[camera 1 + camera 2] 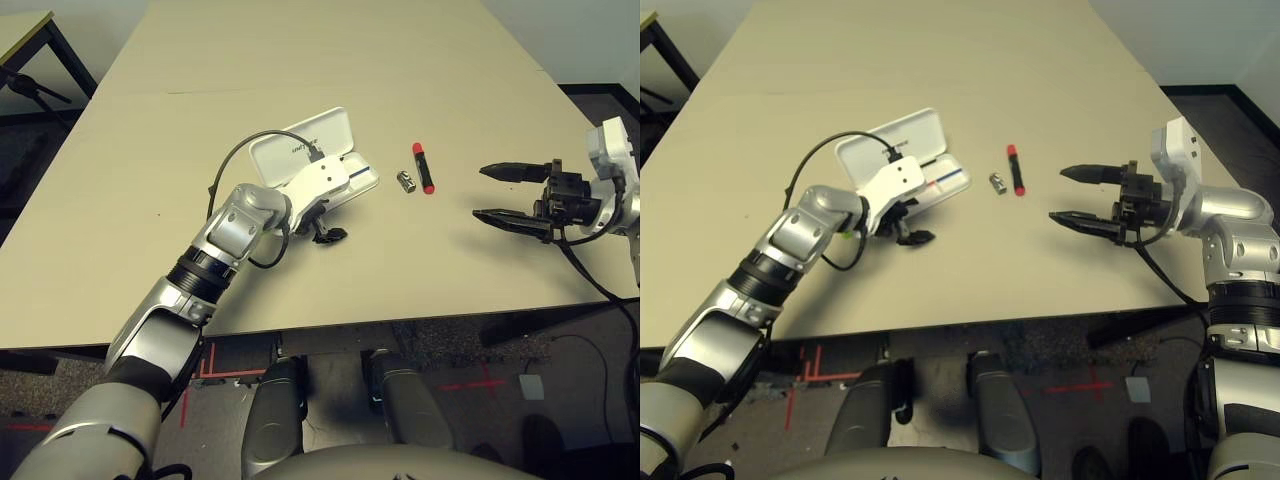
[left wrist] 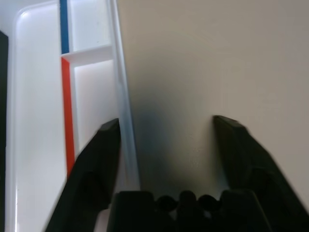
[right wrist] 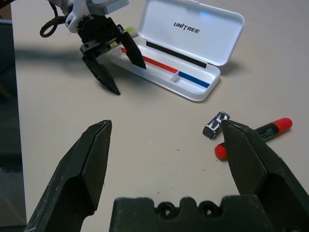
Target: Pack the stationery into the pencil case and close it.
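Red marker (image 3: 256,137) lies on the table (image 1: 400,60) beside the open pencil case (image 3: 186,53), long axis running away from the robot, nearer the empty, spread-open right gripper (image 1: 510,195); left gripper (image 3: 112,60), open and empty, straddles the case's near rim.

Head stereo looks down over table (image 1: 400,60); wrist cameras close, along jaws.

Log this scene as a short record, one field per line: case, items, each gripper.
pencil case: open, lid raised, on the table
red marker: lying on the table, right of the case
metal piece: beside the marker, on the side towards the case
left gripper: open, straddling the tray's near rim
right gripper: open, holding nothing, right of the marker
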`<state>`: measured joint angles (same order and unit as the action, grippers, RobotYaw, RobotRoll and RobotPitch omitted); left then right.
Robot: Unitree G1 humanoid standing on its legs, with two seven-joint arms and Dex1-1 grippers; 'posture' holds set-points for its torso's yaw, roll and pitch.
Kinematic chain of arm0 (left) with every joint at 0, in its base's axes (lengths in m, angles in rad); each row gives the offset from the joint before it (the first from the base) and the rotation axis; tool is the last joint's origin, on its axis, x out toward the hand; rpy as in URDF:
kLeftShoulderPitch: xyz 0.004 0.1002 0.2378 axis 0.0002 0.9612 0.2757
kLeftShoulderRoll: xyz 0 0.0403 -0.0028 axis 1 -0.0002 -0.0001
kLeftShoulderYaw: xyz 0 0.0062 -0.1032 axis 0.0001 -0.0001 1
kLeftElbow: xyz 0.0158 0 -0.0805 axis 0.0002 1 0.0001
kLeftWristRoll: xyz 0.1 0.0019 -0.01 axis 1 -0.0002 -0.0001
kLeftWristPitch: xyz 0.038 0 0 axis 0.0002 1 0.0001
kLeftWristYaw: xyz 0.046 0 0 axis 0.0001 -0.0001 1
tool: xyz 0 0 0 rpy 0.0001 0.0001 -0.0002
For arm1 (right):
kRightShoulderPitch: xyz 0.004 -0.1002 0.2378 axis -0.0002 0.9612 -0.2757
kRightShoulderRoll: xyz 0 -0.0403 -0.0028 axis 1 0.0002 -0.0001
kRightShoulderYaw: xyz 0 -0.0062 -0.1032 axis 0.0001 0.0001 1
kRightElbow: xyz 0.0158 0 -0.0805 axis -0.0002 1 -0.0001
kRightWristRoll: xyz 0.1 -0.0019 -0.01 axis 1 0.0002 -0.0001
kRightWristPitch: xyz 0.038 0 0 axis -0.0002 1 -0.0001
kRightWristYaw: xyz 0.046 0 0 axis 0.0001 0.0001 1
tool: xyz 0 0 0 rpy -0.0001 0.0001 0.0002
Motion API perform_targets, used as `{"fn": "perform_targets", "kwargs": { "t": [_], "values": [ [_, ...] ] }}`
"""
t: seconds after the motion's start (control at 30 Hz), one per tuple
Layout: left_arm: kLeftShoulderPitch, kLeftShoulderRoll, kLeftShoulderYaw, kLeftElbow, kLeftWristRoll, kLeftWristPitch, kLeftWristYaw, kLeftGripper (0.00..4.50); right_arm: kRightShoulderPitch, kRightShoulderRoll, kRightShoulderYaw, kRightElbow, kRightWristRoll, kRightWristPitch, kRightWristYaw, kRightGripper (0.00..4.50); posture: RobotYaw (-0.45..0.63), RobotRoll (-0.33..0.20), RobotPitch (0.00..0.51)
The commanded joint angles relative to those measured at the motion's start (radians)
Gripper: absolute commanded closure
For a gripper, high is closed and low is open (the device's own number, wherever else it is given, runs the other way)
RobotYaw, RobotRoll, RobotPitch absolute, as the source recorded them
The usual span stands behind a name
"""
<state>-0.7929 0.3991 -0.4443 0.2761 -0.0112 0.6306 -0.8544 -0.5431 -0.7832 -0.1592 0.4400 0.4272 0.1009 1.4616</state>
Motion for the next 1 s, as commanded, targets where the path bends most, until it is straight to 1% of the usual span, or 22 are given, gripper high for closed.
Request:
{"fn": "perform_targets", "kwargs": {
  "t": [0.03, 0.07, 0.23, 0.37, 0.47, 0.63, 0.77, 1.0],
  "values": [
    [-0.013, -0.007, -0.01, 0.089, 0.05, -0.026, 0.021, 2.17, -0.007, 0.0, -0.014, -0.002, 0.01, -0.004, -0.013, 0.0, -0.12, 0.0, 0.151],
    [-0.017, -0.009, -0.01, 0.101, 0.054, -0.037, 0.022, 2.46, -0.006, 0.002, -0.015, -0.005, 0.012, -0.001, -0.015, 0.0, -0.12, 0.0, 0.151],
    [-0.03, -0.012, -0.015, 0.136, 0.083, -0.1, 0.02, 4.48, 0.007, 0.019, -0.025, -0.028, 0.029, 0.013, -0.037, 0.0, -0.13, 0.0, 0.149],
    [-0.029, -0.015, -0.01, 0.142, 0.096, -0.138, 0.005, 4.48, 0.014, 0.017, -0.023, -0.037, 0.029, 0.019, -0.055, 0.0, -0.13, 0.0, 0.148],
    [-0.031, -0.013, -0.008, 0.137, 0.099, -0.183, -0.014, 4.48, 0.02, -0.004, -0.004, -0.031, -0.003, 0.015, -0.068, 0.0, -0.13, 0.0, 0.147],
    [-0.024, -0.004, 0.003, 0.063, 0.099, -0.212, -0.042, 4.48, 0.013, -0.009, -0.011, -0.025, 0.001, 0.028, -0.078, 0.0, -0.13, 0.0, 0.149],
    [-0.005, 0.029, -0.015, -0.007, 0.108, -0.286, -0.098, 4.48, 0.01, -0.005, -0.016, -0.014, 0.002, 0.019, -0.082, 0.0, -0.13, 0.0, 0.153],
    [0.014, 0.07, -0.011, -0.123, 0.079, -0.278, -0.212, 4.48, 0.015, 0.0, -0.013, -0.015, 0.001, 0.017, -0.083, 0.0, -0.12, 0.0, 0.162]
  ]
}}
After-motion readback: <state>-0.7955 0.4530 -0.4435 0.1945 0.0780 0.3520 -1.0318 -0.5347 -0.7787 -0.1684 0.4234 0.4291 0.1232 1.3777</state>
